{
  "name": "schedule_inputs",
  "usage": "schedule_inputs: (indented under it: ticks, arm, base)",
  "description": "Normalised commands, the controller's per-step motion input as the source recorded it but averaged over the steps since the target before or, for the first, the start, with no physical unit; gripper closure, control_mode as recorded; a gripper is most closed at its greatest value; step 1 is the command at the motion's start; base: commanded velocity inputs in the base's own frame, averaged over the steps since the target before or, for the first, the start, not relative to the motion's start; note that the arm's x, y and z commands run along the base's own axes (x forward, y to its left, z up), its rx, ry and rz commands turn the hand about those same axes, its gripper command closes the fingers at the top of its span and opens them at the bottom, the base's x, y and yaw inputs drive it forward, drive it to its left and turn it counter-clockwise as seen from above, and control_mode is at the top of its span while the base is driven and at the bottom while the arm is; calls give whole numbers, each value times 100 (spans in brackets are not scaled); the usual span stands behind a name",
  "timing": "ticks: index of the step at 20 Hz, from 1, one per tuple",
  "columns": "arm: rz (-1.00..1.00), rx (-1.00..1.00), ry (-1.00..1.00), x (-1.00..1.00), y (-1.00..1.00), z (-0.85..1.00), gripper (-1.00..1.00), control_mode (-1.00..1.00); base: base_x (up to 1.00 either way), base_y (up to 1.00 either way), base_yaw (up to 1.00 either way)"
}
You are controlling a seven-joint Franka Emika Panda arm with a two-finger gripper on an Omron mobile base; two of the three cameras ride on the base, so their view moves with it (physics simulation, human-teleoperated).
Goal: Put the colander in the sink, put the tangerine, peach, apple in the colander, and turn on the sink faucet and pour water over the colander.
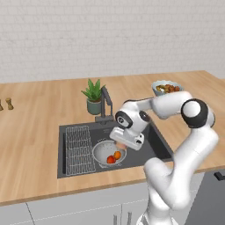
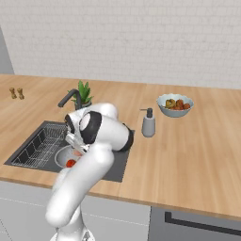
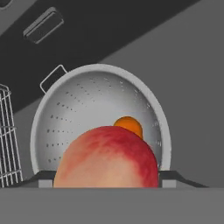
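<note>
Your gripper (image 3: 107,183) is clamped on the peach (image 3: 107,159), one jaw at each side of it, hanging over the colander (image 3: 78,109). Reading the hand view left to right: the rack (image 3: 8,140), the colander sitting in the sink (image 3: 183,65), then the tangerine (image 3: 128,124) already inside (the apple (image 1: 110,160) lies there too). The colander lies straight beyond the peach, so you only need to release it.

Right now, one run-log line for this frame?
fingers: closed on pale pink-orange peach | above whitish-silver perforated colander in dark grey sink | inside: bright orange tangerine, deep red apple
</note>
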Motion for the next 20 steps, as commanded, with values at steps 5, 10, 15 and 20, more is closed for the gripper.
schedule_inputs:
  ticks: [5,10,15,20]
  arm:
    - [0,-1,0,22,4,-43,100,-100]
    - [0,0,0,22,0,-25,100,-100]
    - [0,0,0,10,0,-4,-100,-100]
    - [0,0,0,5,0,0,-100,-100]
  base:
    - [0,0,0]
    - [0,0,0]
    - [0,0,0]
    - [0,0,0]
